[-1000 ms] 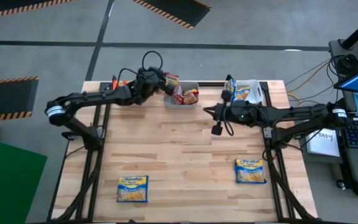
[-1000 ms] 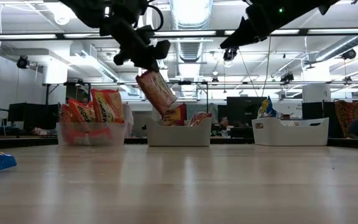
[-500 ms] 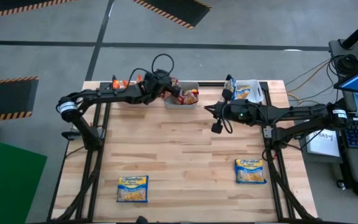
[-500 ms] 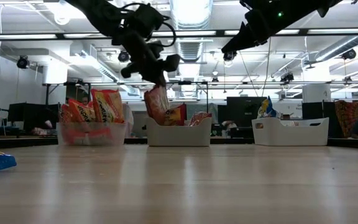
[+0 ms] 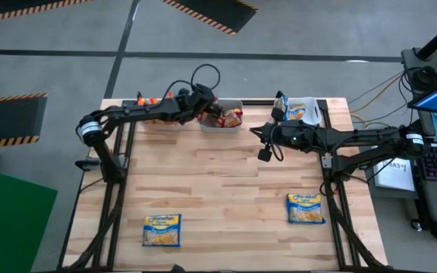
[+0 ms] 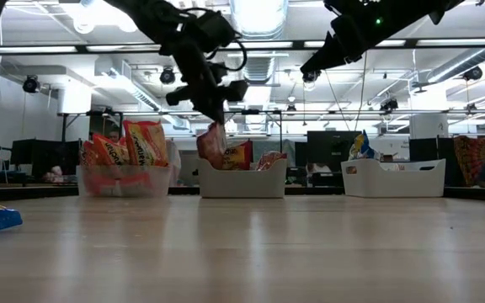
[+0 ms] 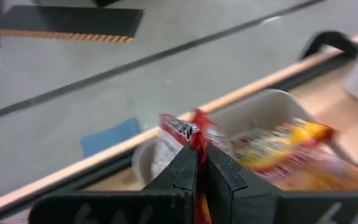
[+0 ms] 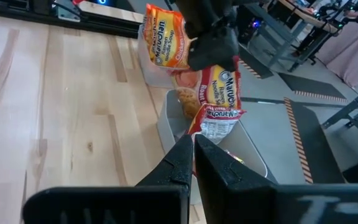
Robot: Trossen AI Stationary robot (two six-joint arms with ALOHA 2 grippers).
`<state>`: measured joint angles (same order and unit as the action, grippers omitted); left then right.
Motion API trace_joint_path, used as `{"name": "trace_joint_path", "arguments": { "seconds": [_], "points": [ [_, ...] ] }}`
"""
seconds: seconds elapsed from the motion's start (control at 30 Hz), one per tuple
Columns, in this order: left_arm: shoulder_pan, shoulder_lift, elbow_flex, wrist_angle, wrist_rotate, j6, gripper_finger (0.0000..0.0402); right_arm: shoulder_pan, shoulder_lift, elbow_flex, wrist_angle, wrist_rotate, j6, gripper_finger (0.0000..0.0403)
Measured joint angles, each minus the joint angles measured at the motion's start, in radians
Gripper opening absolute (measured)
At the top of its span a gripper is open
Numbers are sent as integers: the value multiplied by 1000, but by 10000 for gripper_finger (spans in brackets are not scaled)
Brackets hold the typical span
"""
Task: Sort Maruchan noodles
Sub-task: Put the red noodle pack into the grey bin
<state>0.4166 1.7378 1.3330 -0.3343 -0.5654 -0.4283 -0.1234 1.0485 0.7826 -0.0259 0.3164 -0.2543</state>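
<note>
Your left gripper (image 6: 215,114) clenched a red noodle packet (image 6: 210,143) over the middle bin (image 5: 222,123) at the far edge, while your right gripper (image 5: 265,154) hovered mid-table, fingers together and empty.

Glossy crinkled plastic red packet (image 7: 188,132), pale plastic bin (image 5: 222,126), matt planked wooden table (image 5: 226,197)

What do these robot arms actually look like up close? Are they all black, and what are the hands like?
Both arms are slim, dark, jointed tubes, each with a pale silvery band near its base. A black cable loops above the left gripper. The right gripper has such a loop showing too. Each hand is just two flat, wedge-shaped black fingers on a dark bar with pale markings.
</note>
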Motion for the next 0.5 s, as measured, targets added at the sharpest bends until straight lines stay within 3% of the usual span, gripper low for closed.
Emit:
{"name": "trace_joint_path", "arguments": {
  "seconds": [0.17, 0.5],
  "points": [
    [-40, 0, 30, -23, 8, 38, 0, -2, 0, 0, 0, -1, 0, 9],
    [-1, 24, 20, -64, 6, 7, 0, -4, 0, 0, -1, -1, 8, 9]
  ]
}}
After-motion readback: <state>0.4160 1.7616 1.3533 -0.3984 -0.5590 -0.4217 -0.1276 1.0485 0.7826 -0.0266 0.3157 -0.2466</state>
